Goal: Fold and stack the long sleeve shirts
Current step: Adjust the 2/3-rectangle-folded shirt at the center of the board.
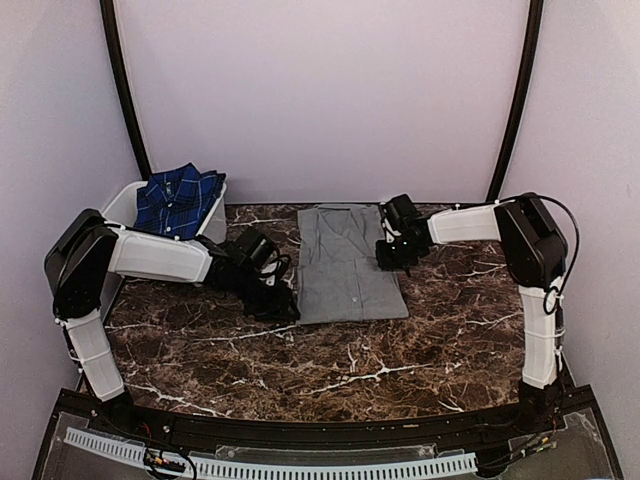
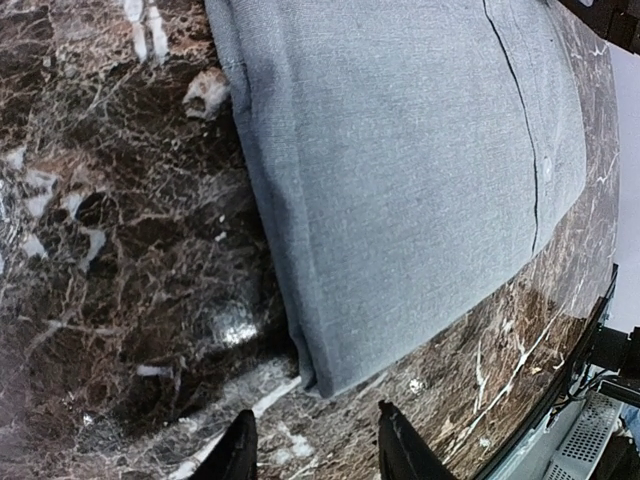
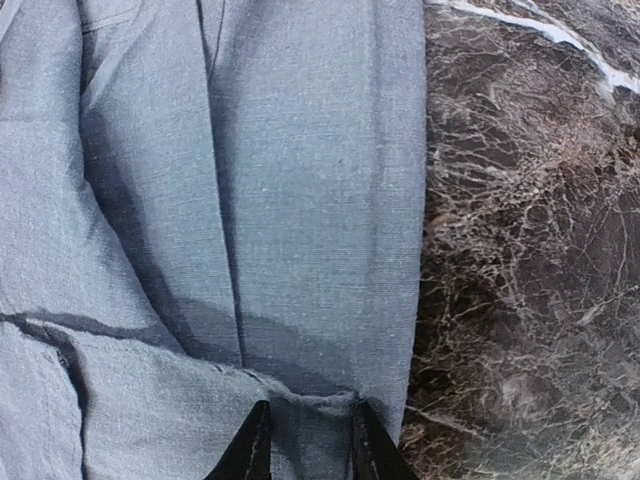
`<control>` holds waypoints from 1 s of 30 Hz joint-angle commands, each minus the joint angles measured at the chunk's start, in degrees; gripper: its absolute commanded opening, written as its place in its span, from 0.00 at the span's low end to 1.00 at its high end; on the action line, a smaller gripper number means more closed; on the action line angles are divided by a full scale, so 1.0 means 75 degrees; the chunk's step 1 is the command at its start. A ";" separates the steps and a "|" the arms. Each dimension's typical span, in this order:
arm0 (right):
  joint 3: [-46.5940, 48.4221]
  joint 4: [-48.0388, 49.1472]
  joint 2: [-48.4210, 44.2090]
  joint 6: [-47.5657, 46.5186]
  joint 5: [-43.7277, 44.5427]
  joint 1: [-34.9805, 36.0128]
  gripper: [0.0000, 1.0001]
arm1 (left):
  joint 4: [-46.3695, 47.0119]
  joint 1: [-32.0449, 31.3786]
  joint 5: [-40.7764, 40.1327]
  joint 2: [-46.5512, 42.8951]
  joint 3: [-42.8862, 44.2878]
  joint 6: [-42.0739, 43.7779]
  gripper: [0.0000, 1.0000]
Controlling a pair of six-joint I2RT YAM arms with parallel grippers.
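Pale lilac walls (image 1: 330,90) enclose a dark brown marble table (image 1: 400,360). Top view: the grey shirt (image 1: 345,270) lies folded flat, a neat rectangle at table centre, collar to the rear. The plaid shirt (image 1: 180,198) sits crumpled in a white tub (image 1: 118,200) at the rear left corner. The left gripper (image 1: 282,308) is low at the grey shirt's near left corner. The right gripper (image 1: 388,258) is on its right edge.

Left wrist view: the left gripper (image 2: 315,455) has its fingers (image 2: 238,455) spread with nothing between them, over bare marble (image 2: 120,250) just beside the grey shirt's (image 2: 400,170) folded corner.

Right wrist view: the right gripper (image 3: 305,445) is down on the grey shirt (image 3: 300,200) near its edge, beside bare table (image 3: 530,250). Its fingers (image 3: 372,450) stand narrowly apart with a ridge of cloth between them. Whether they clamp it cannot be told.
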 commanded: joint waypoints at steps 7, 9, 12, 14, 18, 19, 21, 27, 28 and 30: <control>-0.0636 0.0173 -0.0457 0.0099 0.0128 -0.0075 0.25 | -0.0475 -0.0282 -0.0252 0.0179 0.0210 -0.0158 0.40; -0.0701 0.0226 -0.0609 0.0108 0.0020 -0.0068 0.25 | -0.0494 -0.0319 -0.0312 0.0239 0.0273 -0.0179 0.40; -0.0787 0.0273 -0.0814 0.0133 -0.0100 -0.0057 0.25 | -0.0484 -0.0339 -0.0393 0.0341 0.0382 -0.0261 0.38; -0.0876 0.0298 -0.0961 0.0154 -0.0141 -0.0057 0.25 | -0.0486 -0.0348 -0.0506 0.0419 0.0453 -0.0300 0.38; -0.1034 0.0317 -0.1301 0.0158 -0.0193 -0.0057 0.25 | -0.0550 -0.0345 -0.0738 0.0583 0.0579 -0.0411 0.35; -0.1075 0.0319 -0.1380 0.0165 -0.0210 -0.0057 0.25 | -0.0527 -0.0356 -0.0748 0.0631 0.0586 -0.0433 0.34; -0.1188 0.0338 -0.1557 0.0165 -0.0269 -0.0057 0.25 | -0.0546 -0.0357 -0.0739 0.0696 0.0618 -0.0459 0.33; -0.1828 0.0543 -0.2240 0.0316 -0.0484 -0.0037 0.26 | -0.0590 -0.0376 -0.0733 0.0778 0.0652 -0.0459 0.24; -0.1963 0.0597 -0.2353 0.0349 -0.0627 -0.0026 0.26 | -0.0572 -0.0373 -0.0710 0.0788 0.0652 -0.0464 0.21; -0.2281 0.0637 -0.2593 0.0426 -0.0697 0.0021 0.26 | -0.0527 -0.0386 -0.0615 0.0795 0.0644 -0.0488 0.18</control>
